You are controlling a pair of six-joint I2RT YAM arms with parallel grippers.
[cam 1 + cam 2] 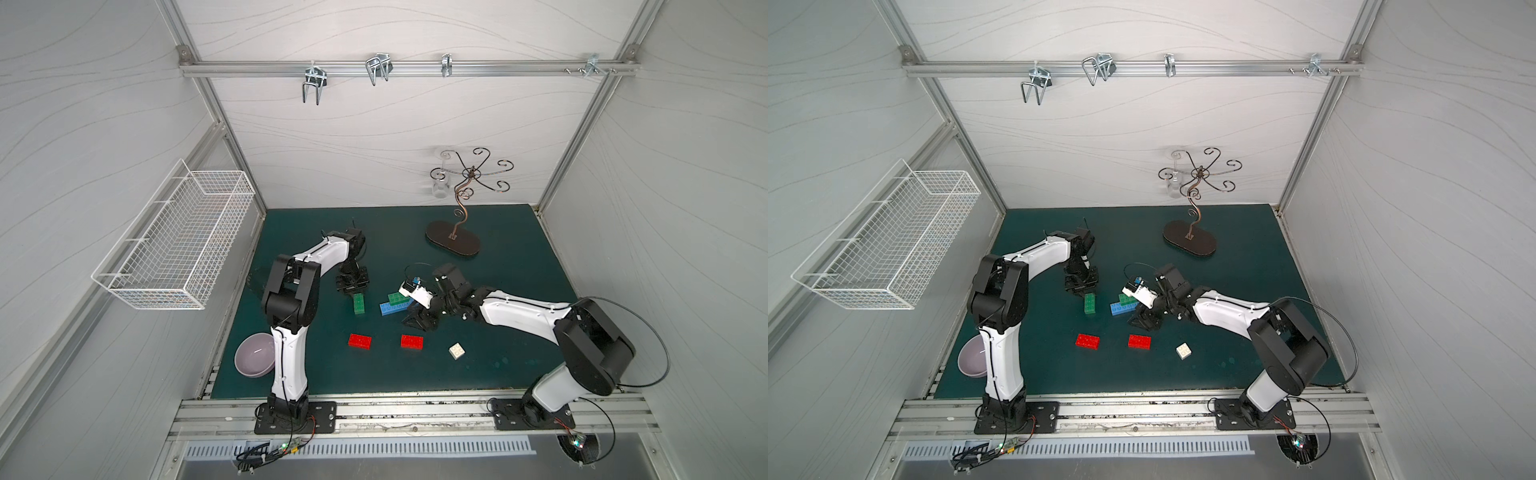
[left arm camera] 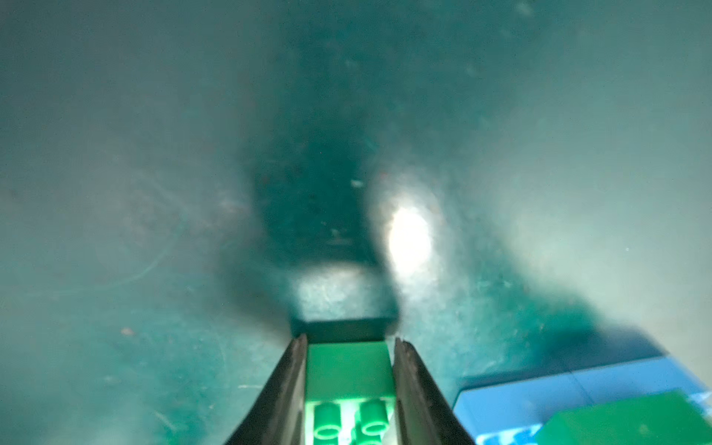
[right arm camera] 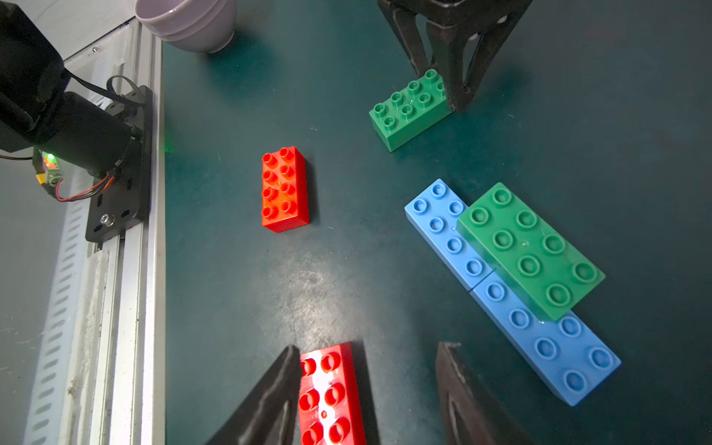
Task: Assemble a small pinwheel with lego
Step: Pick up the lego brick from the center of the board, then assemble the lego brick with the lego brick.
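Note:
My left gripper [image 2: 350,341] is shut on one end of a loose green lego brick [image 2: 348,368], which lies on the mat [image 1: 519,266]; both top views show the brick [image 1: 358,303] [image 1: 1089,303]. To its right, two blue bricks [image 1: 390,309] lie end to end with a second green brick [image 3: 529,250] pressed on top. My right gripper [image 3: 370,348] stands open just over the near red brick [image 3: 331,397], not gripping it. Another red brick [image 1: 360,341] and the white square brick [image 1: 456,351] lie loose toward the front.
A lilac bowl [image 1: 255,354] sits at the mat's front left corner beside the left arm. The dark wire stand [image 1: 453,243] is at the back right. A white wire basket [image 1: 174,245] hangs on the left wall.

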